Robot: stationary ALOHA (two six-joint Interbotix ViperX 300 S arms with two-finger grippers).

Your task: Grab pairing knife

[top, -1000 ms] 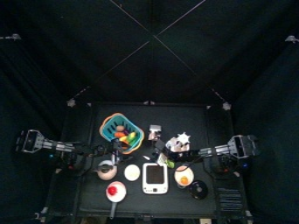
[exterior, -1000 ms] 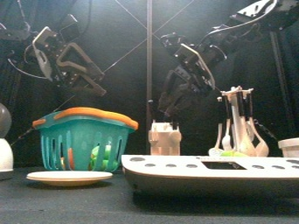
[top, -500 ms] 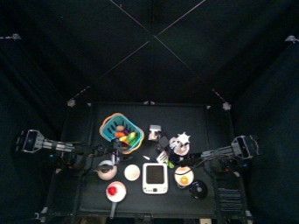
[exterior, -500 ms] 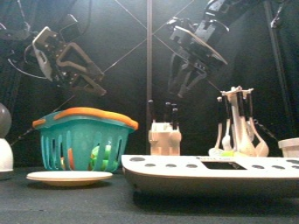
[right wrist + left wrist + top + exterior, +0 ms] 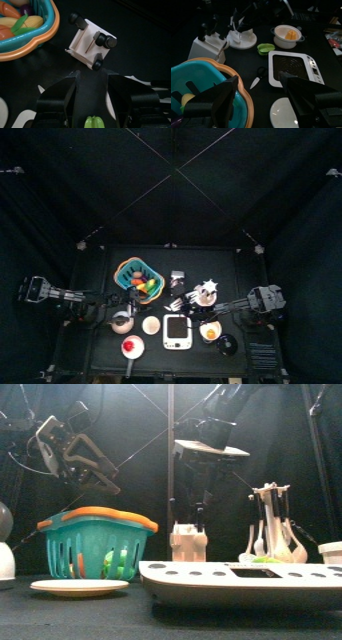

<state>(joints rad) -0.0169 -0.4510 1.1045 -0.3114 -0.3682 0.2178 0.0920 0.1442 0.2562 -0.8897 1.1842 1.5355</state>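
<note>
We see the right gripper (image 5: 201,492) hanging wide open and empty just above the knife block (image 5: 91,43), which stands on the worktop (image 5: 100,353) beside the teal basket (image 5: 96,539). The knife handles (image 5: 105,41) stick up from the block. The left gripper (image 5: 256,107) rests open over the basket side.

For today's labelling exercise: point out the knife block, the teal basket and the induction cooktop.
knife block (image 5: 90,42): right wrist view, on its pale slanted face.
teal basket (image 5: 91,549): front view, on its slatted side wall.
induction cooktop (image 5: 291,67): left wrist view, on its dark cooking plate.
</note>
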